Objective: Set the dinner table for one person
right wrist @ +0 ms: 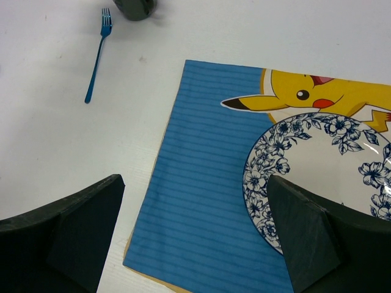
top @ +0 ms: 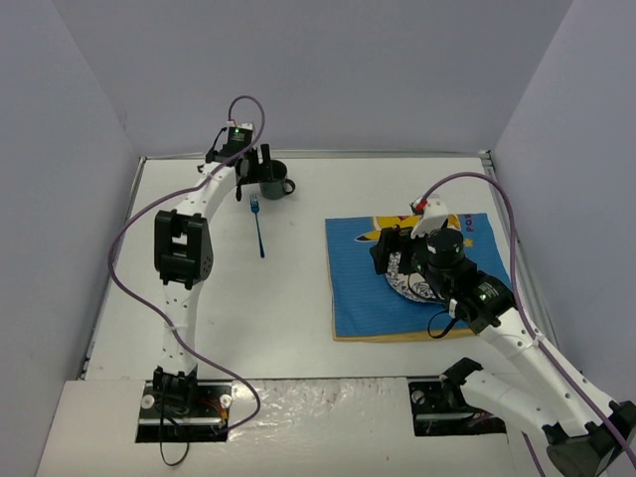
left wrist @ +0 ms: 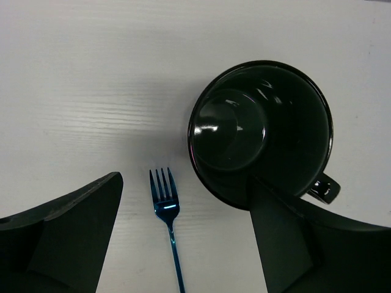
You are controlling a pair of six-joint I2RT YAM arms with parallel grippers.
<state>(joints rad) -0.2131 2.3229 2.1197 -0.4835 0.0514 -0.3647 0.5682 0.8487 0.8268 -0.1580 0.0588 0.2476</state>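
The table (top: 288,308) fills the top view, white and flat, its metal-edged far and right sides both visible and the arm bases at its near edge. The left gripper (left wrist: 183,177) hangs over the far left part, close to the far edge, with its jaws apart and nothing clamped. In the left wrist view, one finger (left wrist: 67,232) stands over bare table, while the other overlaps the near wall of the mug (left wrist: 259,131). The mug is dark and upright, with its handle on the side away from the fork (left wrist: 168,226). The fork's tines lie in the gap between the fingers, just beside the mug but apart from it, and its blue handle runs back toward the near edge. The mat (top: 353,288) covers much of the right half; its right edge comes close to the table's right edge and its near edge stops well short of the arm bases. The plate (right wrist: 330,159) sits on the mat, its flowered rim lying over the yellow cartoon figure. The right gripper (right wrist: 194,180) hovers above the plate's left rim and the blue stripes, jaws wide apart and empty. Bare table lies between the fork and the mat's left edge, and along the whole near side in front of the mat.
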